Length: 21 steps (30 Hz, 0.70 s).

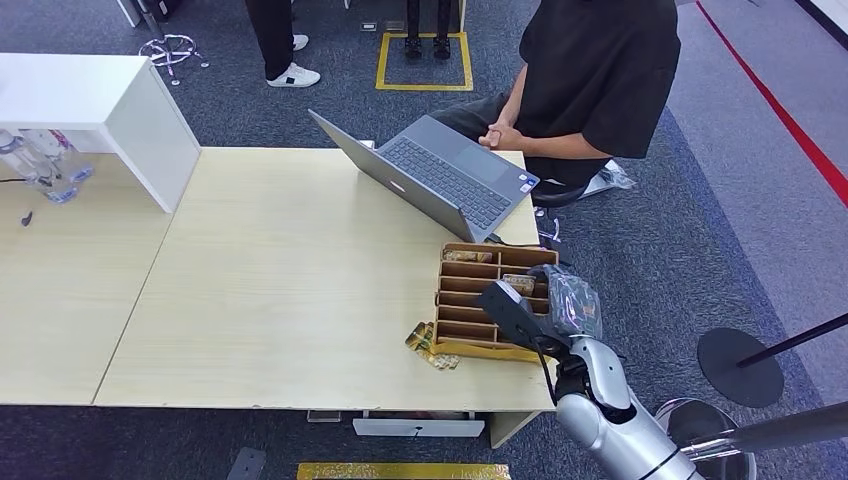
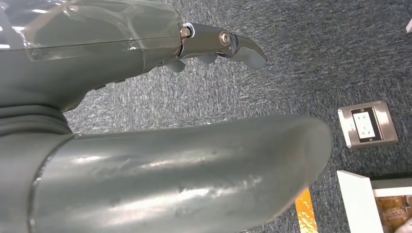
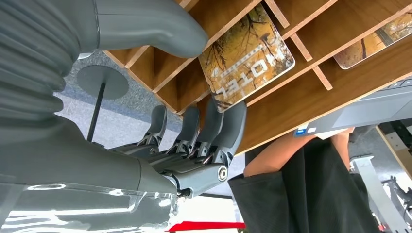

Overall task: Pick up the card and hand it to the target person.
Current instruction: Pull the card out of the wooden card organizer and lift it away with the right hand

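Note:
A wooden slotted card box (image 1: 470, 345) sits at the table's near right corner. A printed hotel card (image 3: 250, 56) leans in one of its slots (image 1: 518, 283). My right hand (image 1: 515, 312) reaches into the box. Its dark fingers (image 3: 221, 121) lie against the card's near end, and the thumb (image 3: 160, 24) stands a little apart beside the card's corner. The card rests in its slot. A second card (image 3: 376, 41) lies in a farther slot. The person in a black shirt (image 1: 595, 70) sits behind the table with hands clasped (image 1: 500, 135). My left hand (image 2: 214, 43) hangs over the carpet, holding nothing.
An open grey laptop (image 1: 450, 170) stands between the box and the seated person. Loose cards (image 1: 430, 345) lie on the table just left of the box. A white cabinet (image 1: 100, 100) and bottles (image 1: 40, 160) are at far left. A stanchion base (image 1: 740, 365) stands on the right.

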### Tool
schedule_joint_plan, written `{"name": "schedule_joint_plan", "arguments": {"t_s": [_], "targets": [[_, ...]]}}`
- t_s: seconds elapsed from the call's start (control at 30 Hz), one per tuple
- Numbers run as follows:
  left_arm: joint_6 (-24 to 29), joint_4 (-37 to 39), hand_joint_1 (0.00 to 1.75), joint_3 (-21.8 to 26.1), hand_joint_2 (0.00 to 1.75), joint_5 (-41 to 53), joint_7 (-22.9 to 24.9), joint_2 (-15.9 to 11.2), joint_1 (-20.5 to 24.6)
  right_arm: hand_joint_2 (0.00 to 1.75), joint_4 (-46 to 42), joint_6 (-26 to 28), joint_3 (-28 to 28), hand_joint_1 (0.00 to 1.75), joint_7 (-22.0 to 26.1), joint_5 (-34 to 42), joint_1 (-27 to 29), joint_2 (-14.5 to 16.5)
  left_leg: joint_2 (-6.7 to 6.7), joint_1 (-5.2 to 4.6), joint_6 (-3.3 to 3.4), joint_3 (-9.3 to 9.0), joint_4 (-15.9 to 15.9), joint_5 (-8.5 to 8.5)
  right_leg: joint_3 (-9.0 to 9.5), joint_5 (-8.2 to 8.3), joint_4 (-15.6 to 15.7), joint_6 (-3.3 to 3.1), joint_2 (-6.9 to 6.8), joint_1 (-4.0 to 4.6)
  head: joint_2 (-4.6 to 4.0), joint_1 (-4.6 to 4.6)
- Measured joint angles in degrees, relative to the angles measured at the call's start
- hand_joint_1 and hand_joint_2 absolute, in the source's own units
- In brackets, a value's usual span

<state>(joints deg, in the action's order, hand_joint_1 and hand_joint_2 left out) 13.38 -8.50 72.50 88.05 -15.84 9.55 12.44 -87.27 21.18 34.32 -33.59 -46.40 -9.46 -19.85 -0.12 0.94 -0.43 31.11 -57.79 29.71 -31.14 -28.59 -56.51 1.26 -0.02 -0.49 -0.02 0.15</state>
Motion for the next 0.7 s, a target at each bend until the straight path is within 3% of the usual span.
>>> {"name": "schedule_joint_plan", "arguments": {"t_s": [0.5, 0.7], "targets": [[0.00, 0.00, 0.00, 0.00, 0.00, 0.01, 0.04, 0.02, 0.00, 1.75, 0.00, -0.09, 0.07, 0.99, -0.02, -0.81, -0.15, 0.27, 0.00, 0.00, 0.00, 0.00, 0.00, 0.00, 0.00, 0.00, 0.00, 0.00, 0.00, 0.00, 0.00, 0.00], [0.00, 0.00, 0.00, -0.01, 0.00, -0.01, 0.04, 0.02, 0.00, 1.75, 0.04, -0.10, 0.07, 1.28, -0.02, -0.85, -0.16, 0.39, 0.00, 0.00, 0.00, 0.00, 0.00, 0.00, 0.00, 0.00, 0.00, 0.00, 0.00, 0.00, 0.00, 0.01]]}}
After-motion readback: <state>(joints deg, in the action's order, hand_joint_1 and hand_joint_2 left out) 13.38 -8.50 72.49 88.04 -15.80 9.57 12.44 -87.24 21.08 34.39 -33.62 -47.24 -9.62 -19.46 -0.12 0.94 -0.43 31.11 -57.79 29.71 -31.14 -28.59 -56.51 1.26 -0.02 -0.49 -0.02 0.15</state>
